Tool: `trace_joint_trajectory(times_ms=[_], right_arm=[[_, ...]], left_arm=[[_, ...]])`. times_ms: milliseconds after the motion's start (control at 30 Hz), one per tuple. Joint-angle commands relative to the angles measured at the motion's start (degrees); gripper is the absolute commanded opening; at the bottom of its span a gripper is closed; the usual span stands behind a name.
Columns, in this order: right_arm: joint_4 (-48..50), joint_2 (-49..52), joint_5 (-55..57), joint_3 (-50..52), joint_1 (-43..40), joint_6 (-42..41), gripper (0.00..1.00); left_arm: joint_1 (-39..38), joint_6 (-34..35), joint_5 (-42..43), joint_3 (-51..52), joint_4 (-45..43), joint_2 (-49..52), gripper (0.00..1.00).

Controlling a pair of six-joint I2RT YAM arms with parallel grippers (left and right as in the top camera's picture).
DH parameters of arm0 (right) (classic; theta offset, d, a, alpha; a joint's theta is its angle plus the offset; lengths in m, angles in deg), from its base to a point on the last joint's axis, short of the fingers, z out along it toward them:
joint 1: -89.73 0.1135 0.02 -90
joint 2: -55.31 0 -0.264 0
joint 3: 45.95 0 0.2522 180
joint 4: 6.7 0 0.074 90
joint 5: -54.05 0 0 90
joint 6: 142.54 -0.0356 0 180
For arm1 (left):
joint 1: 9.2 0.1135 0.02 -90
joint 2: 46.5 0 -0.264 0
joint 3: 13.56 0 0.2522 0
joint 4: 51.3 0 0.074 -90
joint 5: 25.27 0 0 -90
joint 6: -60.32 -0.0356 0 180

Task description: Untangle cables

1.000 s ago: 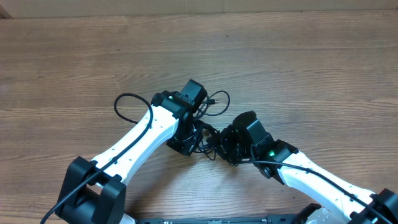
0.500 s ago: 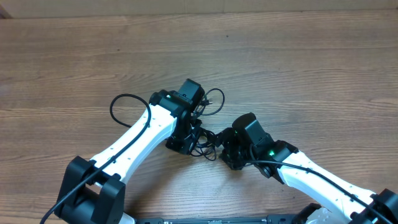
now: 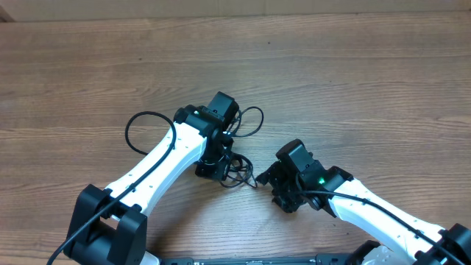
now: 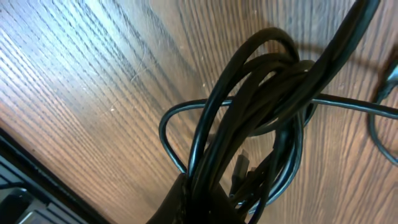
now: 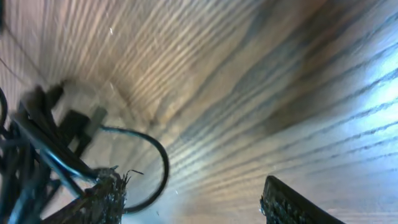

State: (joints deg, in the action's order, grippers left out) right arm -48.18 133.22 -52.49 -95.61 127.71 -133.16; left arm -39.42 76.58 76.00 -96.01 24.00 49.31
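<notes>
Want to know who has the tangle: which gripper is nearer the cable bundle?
Left. The left gripper is shut on the cable bundle, gripping its strands. The right gripper stands open just beside the bundle, on its right.

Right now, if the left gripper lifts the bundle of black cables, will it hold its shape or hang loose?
Probably floppy: the cables bend in thin loose loops, so they would likely sag below the left gripper. They cross and wrap each other, so the bundle may rise as one clump. A free loop beside it could drag along.
</notes>
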Motion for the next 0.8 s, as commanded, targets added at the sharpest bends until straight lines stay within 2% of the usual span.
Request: trace_joint_trajectory(times_ms=[0, 300, 567, 767], right_arm=[[0.22, -0.15, -6.4, -1.36, 0.22, 2.93, 0.69], [0.59, -0.15, -18.05, -1.33, 0.31, 2.93, 0.68], [0.55, -0.15, -17.05, -1.33, 0.7, 2.95, 0.68], [-3.26, -0.15, -16.98, -1.29, 0.7, 7.54, 0.69]], left_arm=[[0.63, 2.19, -2.82, 0.13, -0.13, 0.46, 0.06], [0.63, 2.19, -2.95, 0.13, -0.42, 0.46, 0.06], [0.63, 2.16, -4.37, 0.13, -0.37, 0.46, 0.06], [0.98, 3.13, -6.78, 0.13, -0.24, 0.46, 0.04]])
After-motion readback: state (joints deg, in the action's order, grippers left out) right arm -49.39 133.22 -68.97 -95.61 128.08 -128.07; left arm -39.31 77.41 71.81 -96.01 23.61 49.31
